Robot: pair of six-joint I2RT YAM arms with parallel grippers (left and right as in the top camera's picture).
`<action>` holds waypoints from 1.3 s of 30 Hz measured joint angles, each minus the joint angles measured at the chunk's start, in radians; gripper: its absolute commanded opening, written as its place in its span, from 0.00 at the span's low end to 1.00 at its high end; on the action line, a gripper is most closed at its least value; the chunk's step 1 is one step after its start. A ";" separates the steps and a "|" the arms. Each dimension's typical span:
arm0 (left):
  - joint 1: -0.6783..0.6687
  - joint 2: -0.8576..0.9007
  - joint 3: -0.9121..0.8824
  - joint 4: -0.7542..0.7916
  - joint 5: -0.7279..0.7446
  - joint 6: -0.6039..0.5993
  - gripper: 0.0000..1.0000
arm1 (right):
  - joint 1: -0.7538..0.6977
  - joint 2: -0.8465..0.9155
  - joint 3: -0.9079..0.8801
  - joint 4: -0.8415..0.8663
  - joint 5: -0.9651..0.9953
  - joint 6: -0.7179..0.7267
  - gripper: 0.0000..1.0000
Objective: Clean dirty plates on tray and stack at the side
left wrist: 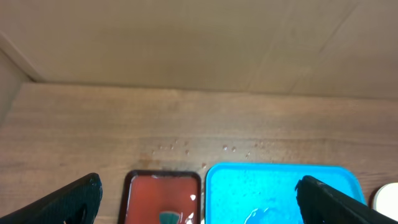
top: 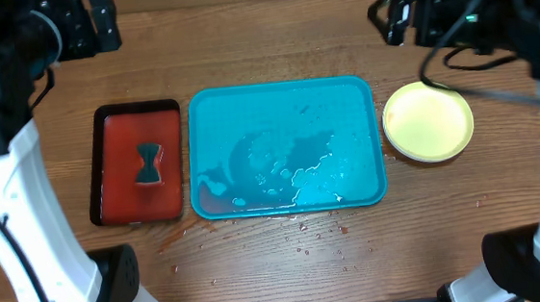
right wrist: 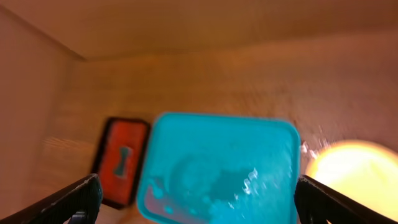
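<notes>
Overhead, two robot arms hang above the far corners of a wooden table (top: 243,47). The left gripper (left wrist: 198,186) is spread wide: its two dark fingers (left wrist: 74,202) sit at opposite edges of its wrist camera's view, with nothing held between them and nothing touching them. The right gripper (right wrist: 198,186) is spread just as wide, also empty and well clear of the table. Below and between the two grippers lies the blue tray (top: 280,87), its floor wet with pooled water. The plates (top: 428,121) rest on the table just beside the tray's short edge on the right gripper's side, almost under that gripper. They look stacked, and the top one has a yellow-green rim. On the left gripper's side, just beside the blue tray's other short edge, is a smaller red tray (top: 123,187) holding a small dark bow-shaped scrubber (top: 148,163). Water drops (top: 300,228) speckle the table along the blue tray's edge farthest from both grippers.
</notes>
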 measured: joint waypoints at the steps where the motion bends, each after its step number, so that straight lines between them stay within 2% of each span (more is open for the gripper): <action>1: 0.000 -0.006 0.004 -0.001 0.003 0.000 1.00 | 0.000 -0.008 0.033 -0.002 -0.010 0.000 1.00; 6: 0.000 0.008 0.004 -0.008 0.010 0.000 1.00 | 0.000 -0.037 0.100 -0.003 -0.036 -0.003 1.00; 17: 0.000 0.019 -0.001 -0.008 0.014 0.000 1.00 | 0.000 -0.011 0.100 -0.007 -0.025 -0.007 1.00; 22: 0.000 0.019 -0.001 -0.007 0.014 0.000 1.00 | 0.003 -0.022 0.067 0.052 -0.005 -0.065 1.00; 29: 0.000 0.019 -0.001 -0.007 0.017 0.000 1.00 | 0.041 -0.182 -0.254 0.309 0.001 -0.183 1.00; 39: 0.000 0.019 -0.001 -0.007 0.021 0.000 1.00 | 0.039 -0.668 -1.003 0.816 0.027 -0.224 1.00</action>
